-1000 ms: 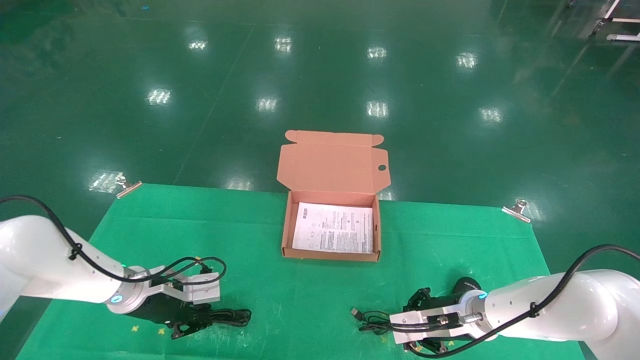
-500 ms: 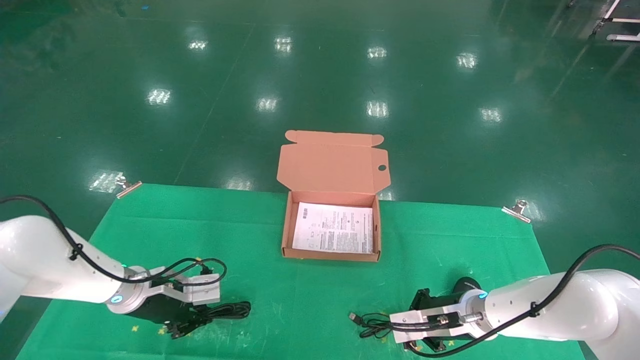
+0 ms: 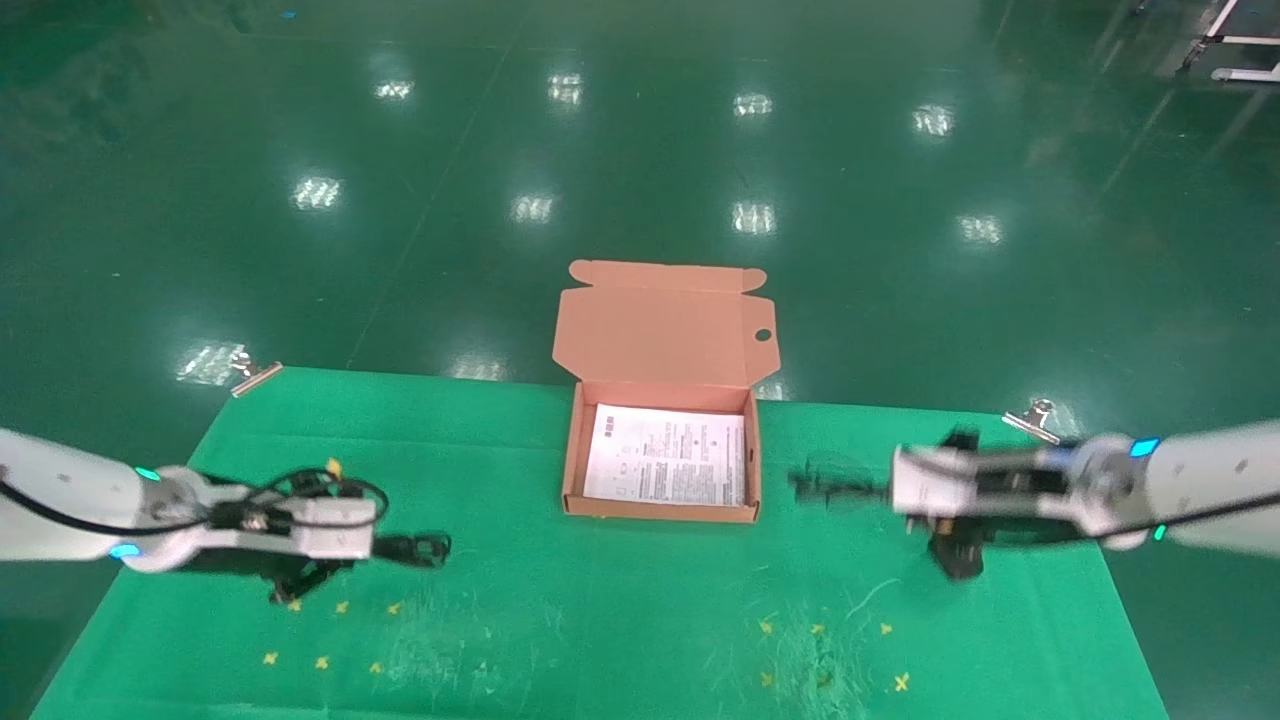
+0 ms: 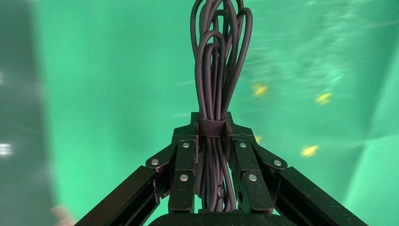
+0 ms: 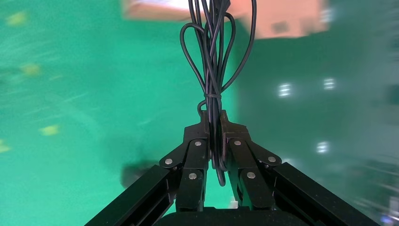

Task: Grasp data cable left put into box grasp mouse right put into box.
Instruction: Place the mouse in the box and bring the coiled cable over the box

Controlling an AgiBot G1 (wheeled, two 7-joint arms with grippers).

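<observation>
1. Black cable (image 4: 214, 70) loops are pinched at the strap by my left gripper (image 4: 212, 128), jaws closed on the bundle.
2. My right gripper (image 5: 214, 123) clamps the mouse cord (image 5: 212, 52); I see the mouse (image 3: 958, 556) dangling below, blurred.
3. Both loads hang above the green mat (image 3: 620, 600).
4. Between the arms sits the box (image 3: 572, 460), open, with a sheet (image 3: 665, 455) inside.

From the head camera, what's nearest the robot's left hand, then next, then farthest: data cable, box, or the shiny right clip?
1. data cable: in the left hand's grip.
2. box: table middle.
3. clip: far right corner.
</observation>
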